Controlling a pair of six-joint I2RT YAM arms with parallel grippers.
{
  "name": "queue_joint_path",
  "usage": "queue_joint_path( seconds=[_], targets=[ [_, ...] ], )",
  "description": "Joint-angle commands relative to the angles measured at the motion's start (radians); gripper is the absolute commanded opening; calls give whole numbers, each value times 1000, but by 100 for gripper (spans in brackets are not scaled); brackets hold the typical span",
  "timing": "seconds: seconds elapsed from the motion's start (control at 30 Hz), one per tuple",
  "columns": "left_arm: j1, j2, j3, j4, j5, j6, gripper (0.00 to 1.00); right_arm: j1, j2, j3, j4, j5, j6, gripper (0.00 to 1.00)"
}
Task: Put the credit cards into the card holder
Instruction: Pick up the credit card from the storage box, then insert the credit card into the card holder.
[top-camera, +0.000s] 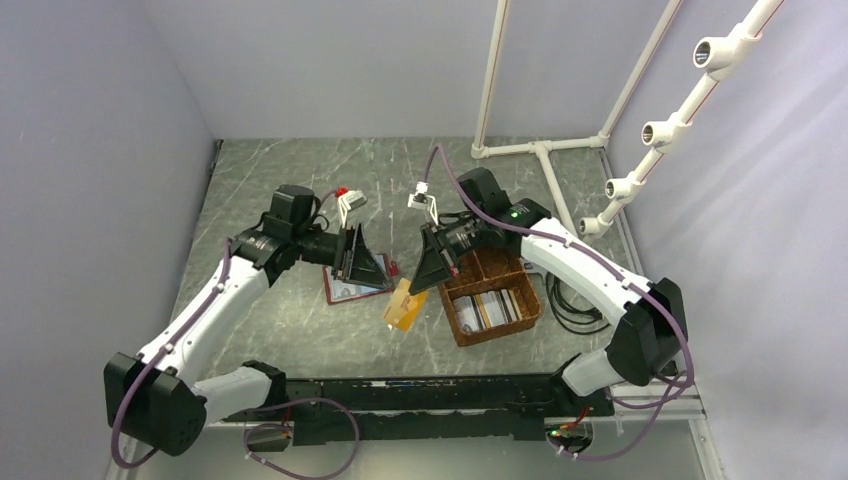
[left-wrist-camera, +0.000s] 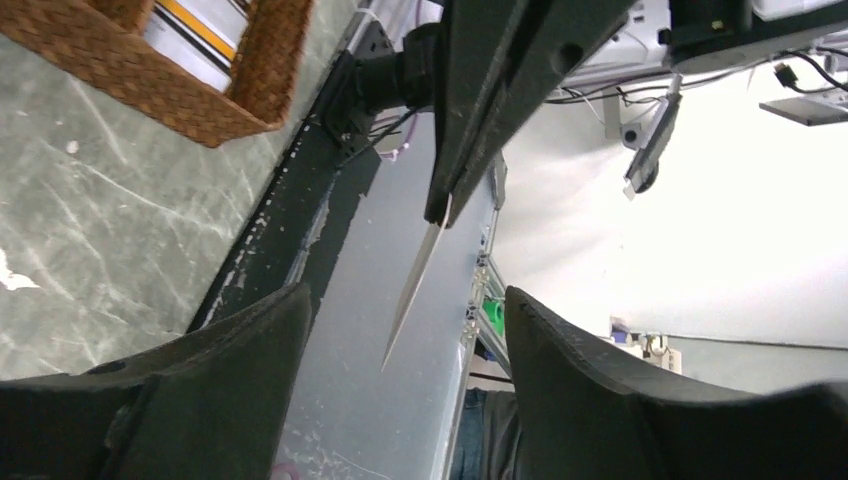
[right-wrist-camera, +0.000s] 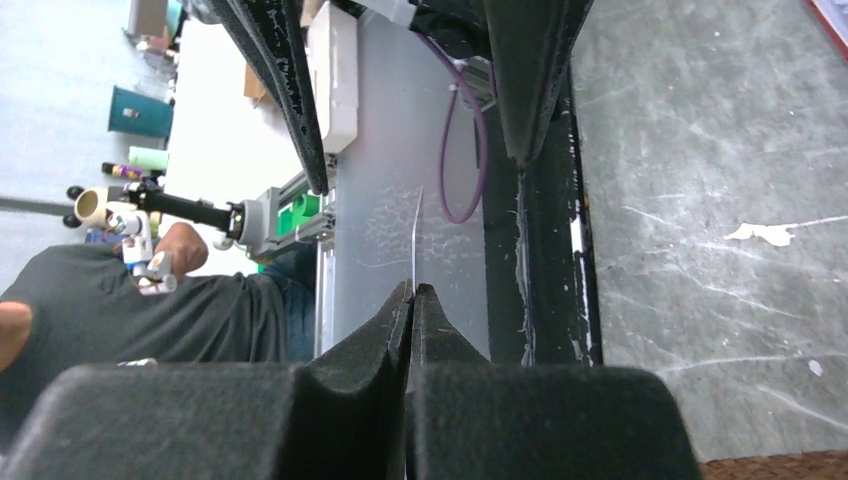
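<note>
The dark red card holder (top-camera: 345, 291) lies open on the table, partly under my left gripper (top-camera: 378, 268). A pale card shows on its inner face. My left gripper is open and empty, its fingers (left-wrist-camera: 250, 340) wide apart. My right gripper (top-camera: 425, 280) is shut on a tan-orange credit card (top-camera: 403, 305) and holds it above the table, between the card holder and the basket. The left wrist view shows that card (left-wrist-camera: 415, 285) edge-on, hanging from the right fingers (left-wrist-camera: 480, 100). The right wrist view shows my right gripper (right-wrist-camera: 411, 288) pinching the card's thin edge (right-wrist-camera: 414, 235).
A brown woven basket (top-camera: 455, 320) stands right of the held card, with several more cards (top-camera: 495, 305) in its compartments; its corner shows in the left wrist view (left-wrist-camera: 200, 100). A white pipe frame (top-camera: 540, 150) stands at the back right. Black cables (top-camera: 570, 305) lie beside the basket.
</note>
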Motion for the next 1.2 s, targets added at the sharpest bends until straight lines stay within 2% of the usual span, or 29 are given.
queue_joint_path(
  seconds=[0.0, 0.13, 0.27, 0.7, 0.73, 0.8, 0.87, 0.9, 0.97, 1.03, 1.1, 1.17],
  targets=[
    [-18, -40, -13, 2, 83, 44, 68, -1, -12, 22, 76, -104, -9, 0],
    [-22, -30, -12, -22, 81, 73, 48, 6, -5, 25, 85, -108, -6, 0],
    [-31, -28, -13, 11, 108, 57, 38, 9, 5, 31, 86, -97, -8, 0],
    [-78, -2, -20, -30, 78, 98, 30, 9, 35, 40, 129, -87, 17, 0],
    [-78, 1, -19, -33, 79, 102, 27, 10, 35, 37, 138, -88, 23, 0],
    [-78, 0, -13, -52, 52, 113, 13, 10, 37, 36, 142, -82, 26, 0],
    [-77, 0, 12, -109, -18, 132, 0, 8, 45, 51, 122, -3, 24, 0],
    [-70, 4, 22, -143, -84, 139, 0, 2, 55, 68, 90, 110, 21, 9],
    [-19, 19, 24, -206, -265, 131, 0, -17, 81, 83, 53, 391, 65, 40],
    [113, 53, -10, -236, -318, 125, 0, -29, 102, 70, 79, 614, 124, 56],
    [233, 76, -53, -220, -358, 128, 0, -28, 133, 52, 148, 733, 175, 59],
    [274, 110, -54, -185, -440, 124, 0, -11, 204, 57, 233, 721, 206, 53]
  ],
)
